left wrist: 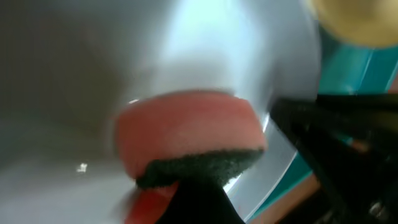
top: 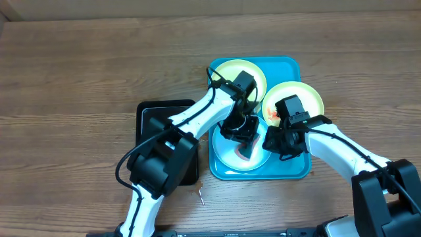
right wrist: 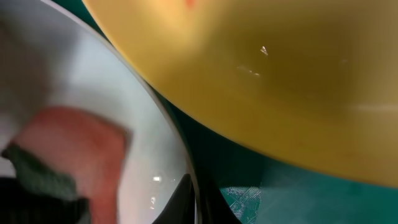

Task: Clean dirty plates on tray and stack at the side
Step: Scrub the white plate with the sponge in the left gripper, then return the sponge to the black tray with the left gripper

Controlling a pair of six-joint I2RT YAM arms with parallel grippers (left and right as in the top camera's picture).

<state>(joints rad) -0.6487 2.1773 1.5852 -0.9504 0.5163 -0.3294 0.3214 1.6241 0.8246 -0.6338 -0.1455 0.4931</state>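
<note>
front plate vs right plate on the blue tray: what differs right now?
The front plate has the sponge pressed on it by the left gripper; the right plate has nothing on it.
The right plate shows orange-red smears near its left edge; none show on the front plate's visible part.
The front plate looks whitish, the right plate yellow-green.
Shared: both round, shallow, on the tray.

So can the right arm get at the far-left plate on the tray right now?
Probably not: the left arm lies across that far plate, and the right gripper seems shut on the rim of the near plate.
</note>
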